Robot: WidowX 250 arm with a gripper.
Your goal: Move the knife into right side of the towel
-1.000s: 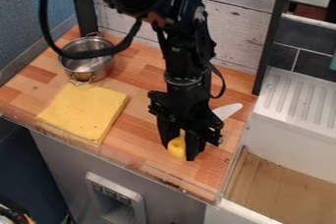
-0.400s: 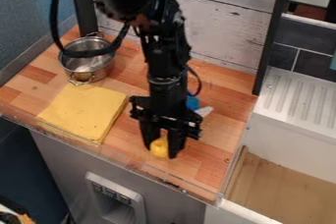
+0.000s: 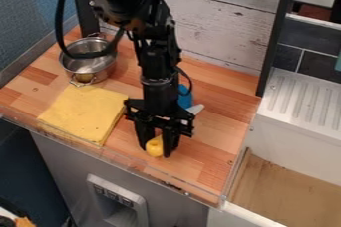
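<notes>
"When the jaws are checked, where does the knife lie relative to them?"

"Nearest item first. The yellow end (image 3: pixel 154 146) of the knife sits between the fingertips of the gripper (image 3: pixel 158 151), toward the front edge of the counter (image 3: pixel 206 159). Both jaws stand apart by the thickness of that end and are clamped on it. Behind them, the pale blade (image 3: pixel 196 109) projects past the gripper's right side, directed toward the back right corner. The middle section is hidden by the gripper. Whether the knife touches the counter, I cannot tell."

"What is positioned farther back?"

"A blue piece (image 3: pixel 184 96) is visible just beyond the blade, beside the arm; its connection to the knife cannot be determined. The yellow towel (image 3: pixel 83 114) lies flat to the left of the gripper, near the counter's left front edge. Beyond it, the metal pot (image 3: pixel 86 61) stands near the back left corner."

"State the differences from the earliest frame."

"Gripper: displaced left, closer to the towel. Yellow end and blade: displaced left with it. Blade: a shorter length is exposed. Blue piece: now visible beside the arm. Towel and pot: position unchanged."
</notes>
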